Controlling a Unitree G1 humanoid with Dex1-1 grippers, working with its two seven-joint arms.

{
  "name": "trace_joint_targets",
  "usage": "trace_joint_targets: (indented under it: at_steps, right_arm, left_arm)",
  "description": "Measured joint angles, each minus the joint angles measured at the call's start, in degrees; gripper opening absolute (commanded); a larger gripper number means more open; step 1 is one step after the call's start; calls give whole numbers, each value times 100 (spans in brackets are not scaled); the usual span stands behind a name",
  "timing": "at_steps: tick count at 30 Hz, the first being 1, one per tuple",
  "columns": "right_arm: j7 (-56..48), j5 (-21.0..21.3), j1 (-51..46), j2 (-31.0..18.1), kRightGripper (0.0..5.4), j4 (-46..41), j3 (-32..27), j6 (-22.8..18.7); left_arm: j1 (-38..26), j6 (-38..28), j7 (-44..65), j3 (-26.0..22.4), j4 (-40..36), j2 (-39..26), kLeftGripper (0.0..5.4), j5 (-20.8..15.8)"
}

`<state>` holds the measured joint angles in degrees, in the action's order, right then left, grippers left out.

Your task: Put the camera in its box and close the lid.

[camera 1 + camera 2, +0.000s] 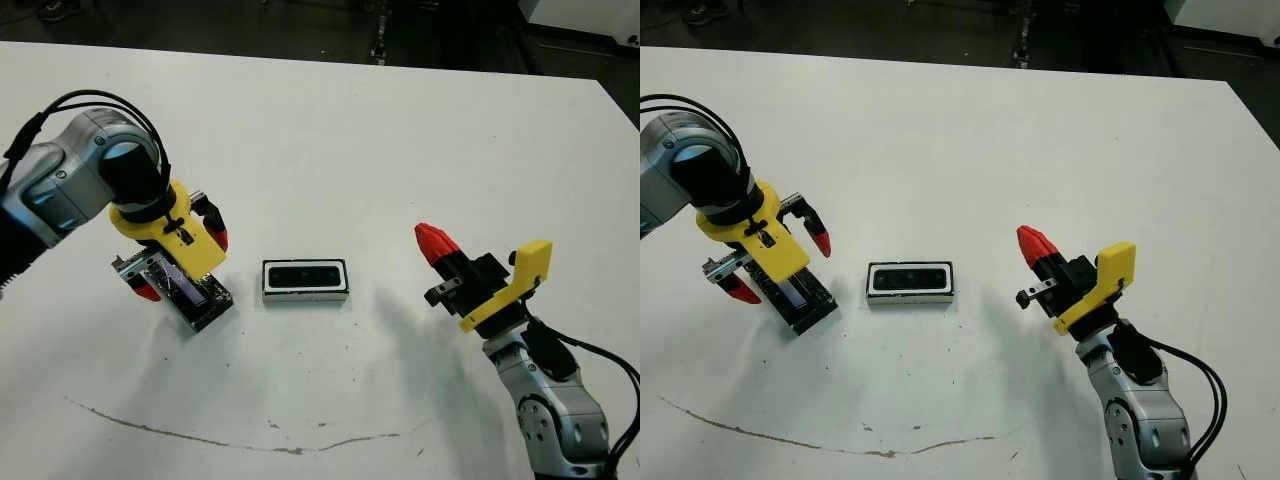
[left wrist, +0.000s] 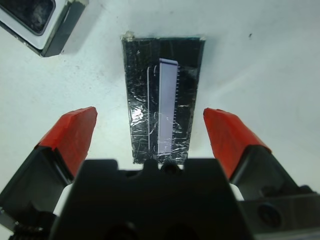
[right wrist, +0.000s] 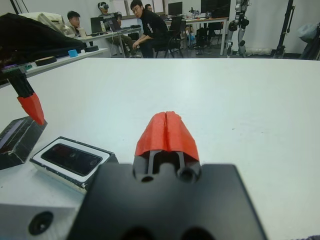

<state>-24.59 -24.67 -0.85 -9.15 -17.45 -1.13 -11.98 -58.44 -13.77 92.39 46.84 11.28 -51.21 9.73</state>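
- The left arm reaches in from the tabletop's (image 1: 400,140) left side, wrist bent downward, so the left gripper (image 2: 150,132) hangs straight above the lid (image 2: 162,97).
- Its red fingertips (image 2: 72,135) are spread wide, one off each long side of the lid, touching neither.
- The lid lies flat on the tabletop, skewed, just left of the box (image 1: 306,281); it is black with a silvery glitter and carries a pale shiny strip down its middle.
- The right arm rises from the near right corner, its forearm angled up and leftward; the right gripper (image 3: 166,132) has its two red tips pressed together, holding nothing, and stays well apart from the box.
- The box sits near the tabletop's middle, between the two grippers: a white rim with dark outer sides, and open on top.
- The camera (image 1: 306,276), a slim glossy black bar, lies inside the box's recess, lengthwise.
- People sit at desks beyond the tabletop.
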Motion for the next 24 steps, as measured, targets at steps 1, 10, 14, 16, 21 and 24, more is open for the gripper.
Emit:
trace_joint_targets:
  at_steps: [1, 10, 14, 16, 21, 24]
  right_arm:
    - [-1, 2, -1, 0, 1, 3, 1, 1]
    - [-37, 27, -9, 2, 1, 32, 12, 74]
    - [-37, 22, -10, 3, 1, 31, 12, 73]
    - [-37, 22, -12, 3, 1, 31, 13, 73]
    - [-36, 28, -19, 3, 1, 29, 17, 73]
    - [-36, 26, -20, 4, 1, 29, 17, 73]
  left_arm:
    - [44, -4, 1, -70, 10, 20, 540, 25]
    - [288, -25, 0, -359, 13, 65, 540, 122]
    - [295, -23, 0, -300, 36, 74, 540, 247]
    - [297, 71, 1, -251, 55, 103, 540, 375]
    - [378, 52, 1, -280, 160, 185, 540, 426]
    - [442, 55, 1, -304, 256, 225, 540, 466]
